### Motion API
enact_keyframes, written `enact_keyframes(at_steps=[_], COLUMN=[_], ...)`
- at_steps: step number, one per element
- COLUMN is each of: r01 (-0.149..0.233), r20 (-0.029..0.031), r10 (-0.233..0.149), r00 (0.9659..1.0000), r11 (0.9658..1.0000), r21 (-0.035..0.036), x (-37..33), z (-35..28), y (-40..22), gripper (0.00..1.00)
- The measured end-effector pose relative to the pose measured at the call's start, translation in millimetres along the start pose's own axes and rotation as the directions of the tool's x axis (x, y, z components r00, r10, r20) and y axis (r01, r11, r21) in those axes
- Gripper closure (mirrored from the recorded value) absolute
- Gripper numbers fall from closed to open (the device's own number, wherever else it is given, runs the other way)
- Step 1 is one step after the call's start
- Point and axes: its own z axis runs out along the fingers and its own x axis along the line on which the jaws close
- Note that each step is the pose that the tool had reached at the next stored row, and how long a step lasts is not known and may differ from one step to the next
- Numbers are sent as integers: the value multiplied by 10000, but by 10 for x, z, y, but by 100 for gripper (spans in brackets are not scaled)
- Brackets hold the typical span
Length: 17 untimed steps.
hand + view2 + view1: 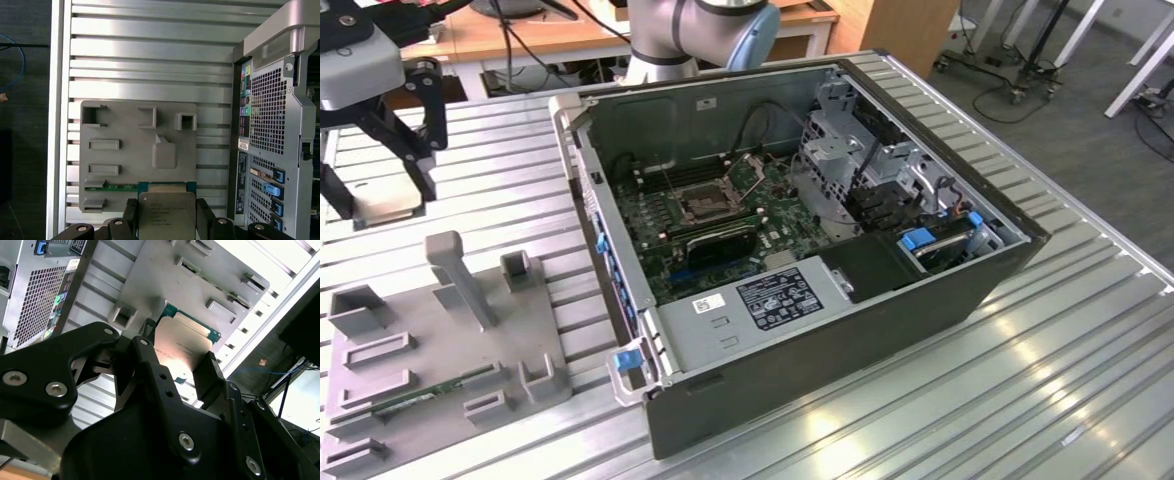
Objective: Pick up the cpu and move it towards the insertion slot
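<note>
From the first wrist view I see my end effector (166, 220) clenched on the cpu (166, 212): two black fingers (131, 216) press its opposite side edges. The chip is held flat-on to this camera, silvery lid facing me, green substrate peeking out along its far edge. It is square, so I can name no long axis. Its near edge is cut off at the bottom of the frame, and the print on the lid is too faint for me to read.

In the second wrist view the same chip (182, 347) sits tilted in the centre of the frame, the black finger linkages covering its lower part, and glare washes out its lid.

Beyond the chip lies the grey plastic tray (130, 145) on the slatted metal table (150, 60), with a green memory stick (112, 187) in one recess at lower left of the tray.

In the exterior view the end effector (380, 190) hangs at the upper left of the frame, above the table and clear of the tray (414, 340); the chip (390, 208) shows as a pale plate between the fingers. Farther right stands the open computer case (854, 330), and deep inside it, near the frame's centre, the insertion slot (708, 200) on the green circuit board (774, 225), well apart from the chip. Cables and brackets hide parts of the board.
</note>
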Motion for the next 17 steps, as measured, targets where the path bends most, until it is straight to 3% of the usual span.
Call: enact_keyframes(at_steps=[17], r01=[0], r20=[-1], r10=[0], r00=[10000], r11=[10000], r21=[0], x=[-263], z=[13], y=[-2], gripper=[45])
